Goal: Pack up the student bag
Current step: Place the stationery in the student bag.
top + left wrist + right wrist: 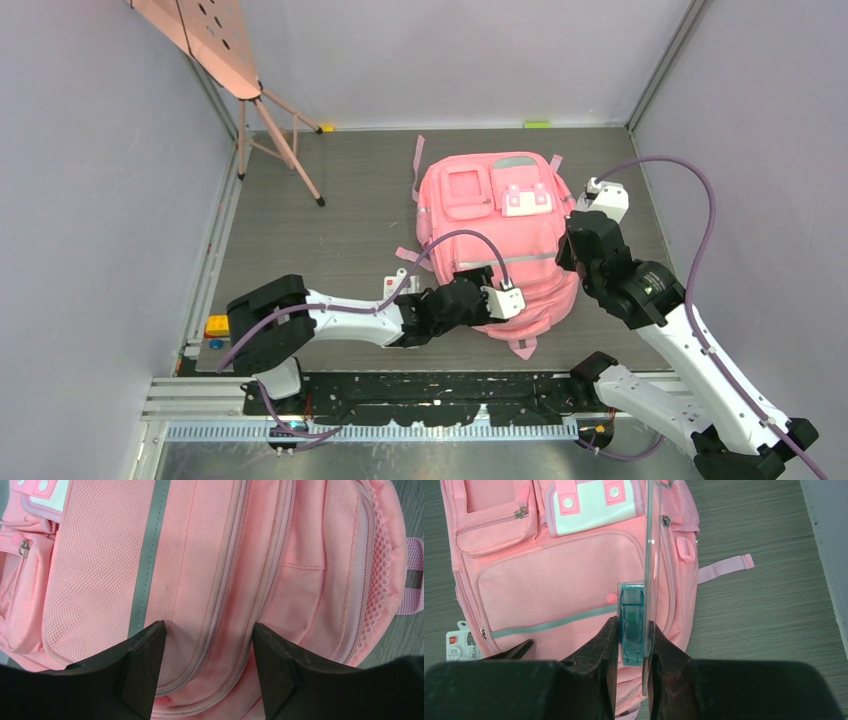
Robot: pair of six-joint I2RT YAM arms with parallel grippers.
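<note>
Bag (500, 225) lies flat, front up, mid-table (350, 200). Left gripper (207, 630), jaws apart, straddles the zip seam (225, 605) at the bag's near end. Right gripper (631, 622) pinches a teal-and-clear plastic piece (631, 605) above the bag.

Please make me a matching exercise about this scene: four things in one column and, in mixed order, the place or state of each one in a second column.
1 left gripper
2 right gripper
3 student bag
4 white packet

A closed on a teal and clear plastic item
B lying on the table, front pockets up
C jaws apart over the bag
D on the table at the bag's edge

Pairs: 1-C, 2-A, 3-B, 4-D
</note>
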